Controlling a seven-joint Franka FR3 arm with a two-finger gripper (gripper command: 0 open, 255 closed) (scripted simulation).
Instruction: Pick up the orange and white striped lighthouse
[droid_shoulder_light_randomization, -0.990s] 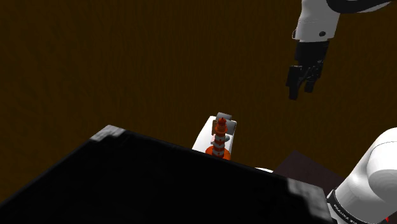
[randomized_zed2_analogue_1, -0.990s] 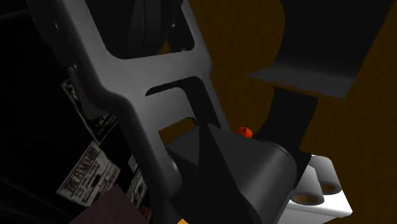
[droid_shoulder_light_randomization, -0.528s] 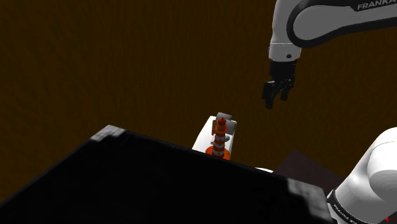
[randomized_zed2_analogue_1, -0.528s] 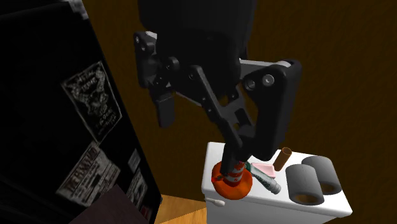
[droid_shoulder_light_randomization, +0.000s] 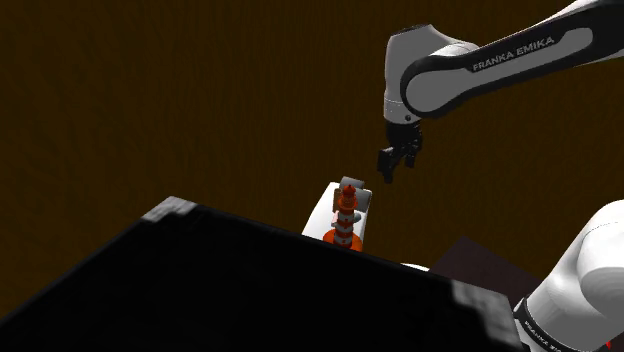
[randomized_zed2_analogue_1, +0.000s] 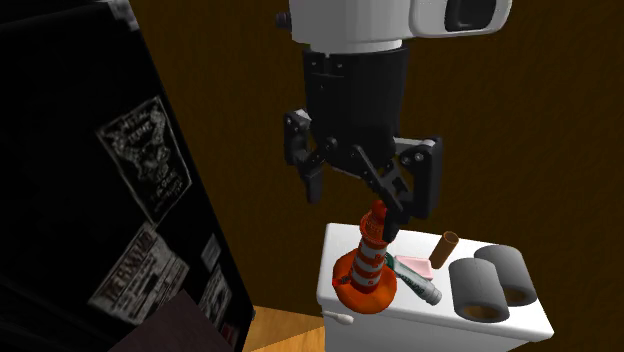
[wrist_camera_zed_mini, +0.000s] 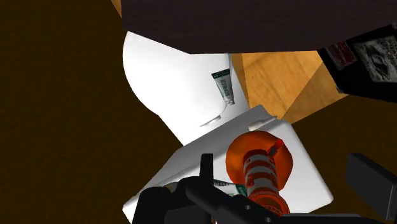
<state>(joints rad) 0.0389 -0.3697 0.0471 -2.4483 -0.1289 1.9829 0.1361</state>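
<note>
The gripper is still well short of the orange and white striped lighthouse, up and to one side of it, and nothing of the pick itself can be counted as done. The lighthouse is seen standing upright on its broad orange base on the white cistern lid, at the end nearest the black cabinet, untouched and unlifted. The black fingers are spread wide and nothing is held between them. In the second exterior view the gripper is placed above the lighthouse, with the fingertips about level with its red top. In the shoulder view the gripper is shown higher than the lighthouse, toward that view's right and apart from it. In the wrist view the lighthouse is found between the two fingers, nearer one than the other, but the alignment is judged not yet settled. Just beside the lighthouse a tube is laid flat, with a brown cylinder and two dark rolls farther along the lid. What is judged to remain is a clear move across to the lighthouse, a descent around the striped shaft, a closing of the fingers and the lift.
</note>
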